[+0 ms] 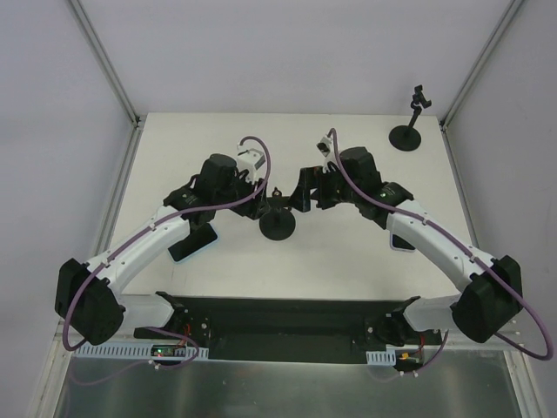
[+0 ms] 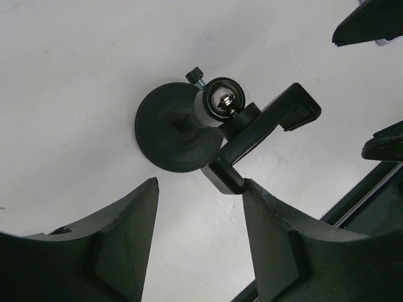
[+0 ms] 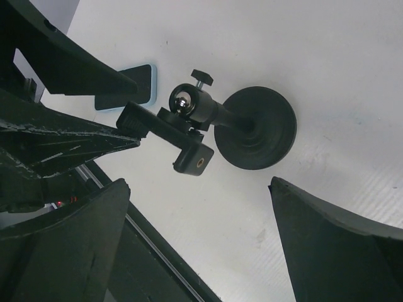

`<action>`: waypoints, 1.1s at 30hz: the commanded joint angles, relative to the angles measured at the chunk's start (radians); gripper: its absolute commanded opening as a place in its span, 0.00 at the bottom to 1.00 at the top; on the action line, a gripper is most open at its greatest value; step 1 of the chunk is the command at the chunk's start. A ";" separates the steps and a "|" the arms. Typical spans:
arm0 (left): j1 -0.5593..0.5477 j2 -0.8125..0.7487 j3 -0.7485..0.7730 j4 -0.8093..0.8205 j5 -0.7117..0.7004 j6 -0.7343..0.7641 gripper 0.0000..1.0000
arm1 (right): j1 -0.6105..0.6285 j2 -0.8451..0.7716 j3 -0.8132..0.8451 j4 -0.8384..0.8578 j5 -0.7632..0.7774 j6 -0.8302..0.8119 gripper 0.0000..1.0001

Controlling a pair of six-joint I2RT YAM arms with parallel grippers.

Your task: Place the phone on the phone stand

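The black phone stand [image 1: 277,222] has a round base [image 2: 170,129], a ball head and a tilted clamp arm [image 2: 267,123]. It stands mid-table between both grippers. My left gripper [image 2: 200,184] is open with the clamp arm between its fingers. Its right fingertip [image 2: 255,195] sits right at the clamp arm's lower end. My right gripper [image 3: 199,182] is wide open just short of the stand [image 3: 255,129], holding nothing. The phone [image 1: 193,244], dark with a light blue edge, lies flat on the table under my left forearm. It also shows in the right wrist view, the phone [image 3: 126,88] lying behind the left gripper.
A second black stand [image 1: 409,131] rises at the back right corner. A dark object with a pale edge [image 1: 402,242] lies partly hidden under my right forearm. White walls with metal posts enclose the table, and a dark rail [image 1: 287,318] runs along its near edge.
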 commanded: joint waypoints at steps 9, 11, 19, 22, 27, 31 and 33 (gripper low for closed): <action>-0.004 -0.019 0.020 -0.053 -0.178 -0.033 0.39 | 0.054 0.051 0.037 0.115 -0.090 0.035 0.96; 0.002 -0.012 0.023 -0.061 -0.185 -0.039 0.36 | 0.066 0.048 0.026 0.125 -0.082 0.028 0.96; 0.014 -0.008 0.037 -0.059 -0.152 -0.036 0.32 | 0.113 0.073 0.023 0.158 0.006 0.025 0.96; 0.015 -0.005 0.038 -0.059 -0.142 -0.034 0.30 | 0.130 0.091 0.044 0.149 0.056 0.005 0.98; 0.017 -0.009 0.038 -0.059 -0.125 -0.031 0.25 | 0.155 0.134 0.078 0.122 0.112 -0.015 0.91; 0.017 -0.028 0.035 -0.051 -0.096 -0.033 0.25 | 0.164 0.152 0.086 0.115 0.148 -0.009 0.86; 0.017 -0.035 0.034 -0.047 -0.077 -0.033 0.27 | 0.164 0.157 0.084 0.117 0.178 -0.011 0.80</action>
